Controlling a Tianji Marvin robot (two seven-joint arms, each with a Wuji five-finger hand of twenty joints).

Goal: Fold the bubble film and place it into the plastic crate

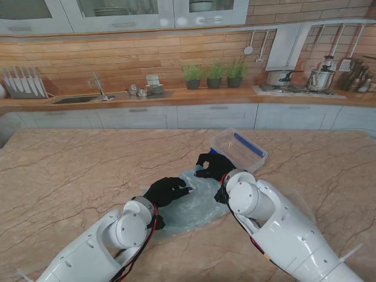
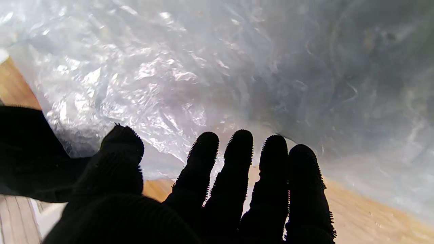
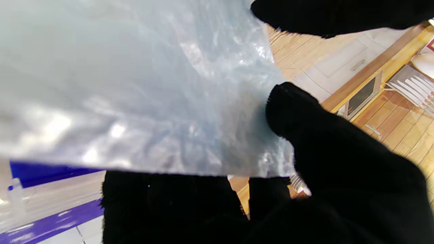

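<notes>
My left hand [image 1: 166, 191] is held up on its side at the left part of the bubble film [image 1: 197, 202] at frame centre, fingers [image 2: 237, 159] apart. My right hand [image 1: 215, 165] pinches the film's far edge, beside the plastic crate [image 1: 239, 150] on the tabletop [image 1: 70, 176].

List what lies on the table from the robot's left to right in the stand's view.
left hand → bubble film → right hand → plastic crate

Glossy crinkled bubble film [image 1: 197, 202] — polished marble table [image 1: 70, 176].
</notes>
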